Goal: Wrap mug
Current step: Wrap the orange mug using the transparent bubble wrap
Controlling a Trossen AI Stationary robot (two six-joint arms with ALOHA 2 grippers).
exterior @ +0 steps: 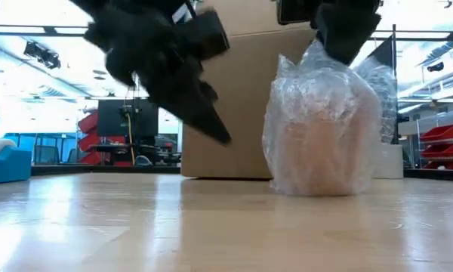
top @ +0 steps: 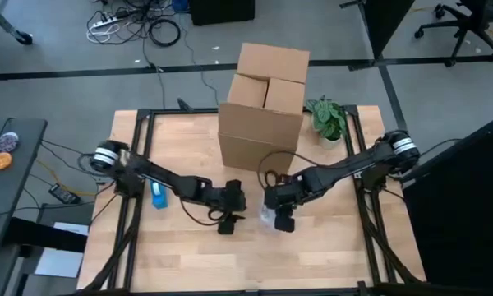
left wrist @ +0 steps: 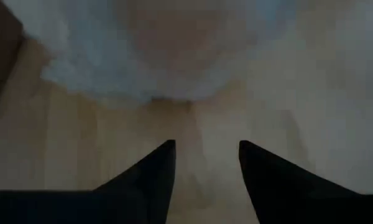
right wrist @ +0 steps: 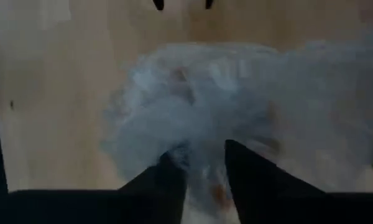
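Your mug stands on the desk just in front of the cardboard box, already bundled in bubble wrap. The right tool pinches the gathered wrap at the top, while the left tool hangs spread and empty just beside the bundle. Judge the wrap soft, springy and slippery over a hard, breakable mug, so take hold of the loose folds rather than squeezing the body.

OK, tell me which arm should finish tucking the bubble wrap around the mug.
Right, probably. The right gripper is already over the wrapped mug, its fingers pinching the bubble wrap. The left gripper is open, beside the bundle and clear of it, holding nothing.
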